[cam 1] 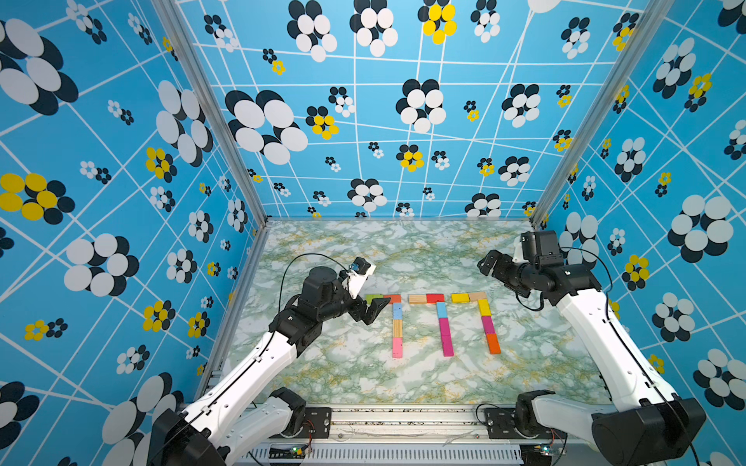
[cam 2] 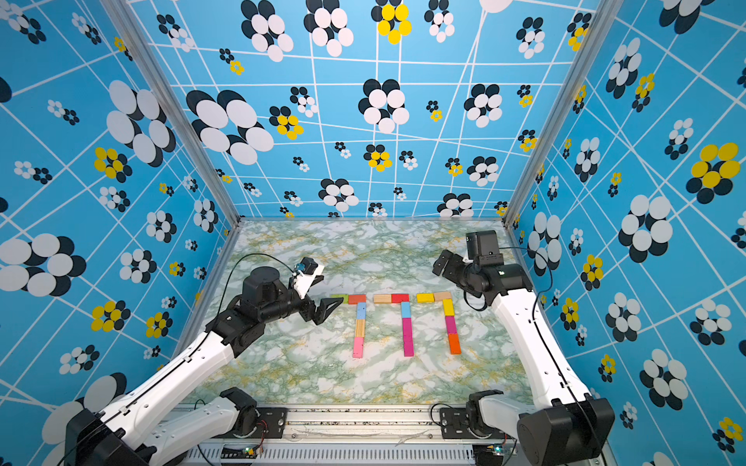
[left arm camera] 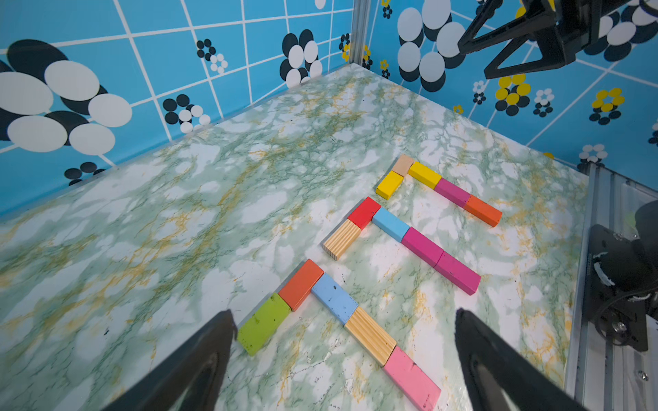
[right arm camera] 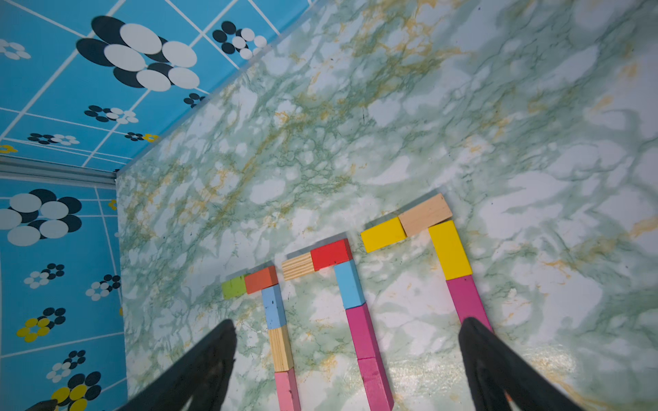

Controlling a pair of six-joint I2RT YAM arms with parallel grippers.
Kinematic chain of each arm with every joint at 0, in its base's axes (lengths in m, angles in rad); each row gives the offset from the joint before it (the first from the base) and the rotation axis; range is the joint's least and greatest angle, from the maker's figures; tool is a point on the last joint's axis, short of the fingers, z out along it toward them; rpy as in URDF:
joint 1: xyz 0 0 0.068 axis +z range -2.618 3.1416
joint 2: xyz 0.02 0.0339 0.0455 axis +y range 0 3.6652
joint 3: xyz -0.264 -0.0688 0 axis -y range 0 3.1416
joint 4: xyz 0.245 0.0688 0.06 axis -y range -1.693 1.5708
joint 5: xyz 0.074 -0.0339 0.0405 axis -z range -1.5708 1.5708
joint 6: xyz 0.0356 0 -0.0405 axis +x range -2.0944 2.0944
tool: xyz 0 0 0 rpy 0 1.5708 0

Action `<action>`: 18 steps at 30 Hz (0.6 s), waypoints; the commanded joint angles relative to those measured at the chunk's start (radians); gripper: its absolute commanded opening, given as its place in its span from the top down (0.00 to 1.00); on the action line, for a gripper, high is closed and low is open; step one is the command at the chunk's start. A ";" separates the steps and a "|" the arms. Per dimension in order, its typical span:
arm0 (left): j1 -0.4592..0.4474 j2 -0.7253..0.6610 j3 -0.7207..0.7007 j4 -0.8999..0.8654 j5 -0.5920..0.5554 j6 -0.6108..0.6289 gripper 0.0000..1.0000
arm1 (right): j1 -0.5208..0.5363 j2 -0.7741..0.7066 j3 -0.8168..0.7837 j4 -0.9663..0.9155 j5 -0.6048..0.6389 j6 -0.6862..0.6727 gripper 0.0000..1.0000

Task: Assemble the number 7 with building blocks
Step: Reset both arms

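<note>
Left end effector (left arm camera: 343, 312), wide and empty, hangs well above the green block (left arm camera: 263, 329) that starts three number 7 figures (left arm camera: 422, 245) on the bench (left arm camera: 178, 231), right end effector (right arm camera: 347, 321) wide too but well apart, so retreating upward, not sideways, seems safest.

The left arm (cam 1: 250, 371) and right arm (cam 1: 597, 343) wear glossy white moulded shells on their long links, with black housings at every joint. A black cylindrical motor cap (cam 1: 321, 273) sits on the left wrist, beside a white camera bracket (cam 1: 357, 282). The right wrist bears a boxy black camera housing (cam 1: 543, 246). A thin black cable (cam 1: 319, 253) arcs by each wrist. The left gripper (left arm camera: 344, 314) and right gripper (right arm camera: 347, 323) have matte black, tapering triangular fingers. Each black base plate (cam 1: 317, 417) shows silver screws and red wires
</note>
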 commanded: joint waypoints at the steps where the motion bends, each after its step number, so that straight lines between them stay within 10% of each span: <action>1: 0.041 -0.017 0.100 -0.018 0.049 -0.140 0.01 | -0.014 0.011 0.043 0.055 0.038 -0.115 0.01; 13: 0.168 -0.212 -0.068 -0.031 -0.563 -0.299 0.01 | -0.015 -0.349 -0.697 1.199 0.217 -0.472 0.01; 18: 0.316 -0.318 -0.249 0.102 -0.776 -0.256 0.01 | -0.083 -0.234 -0.755 1.215 0.217 -0.486 0.01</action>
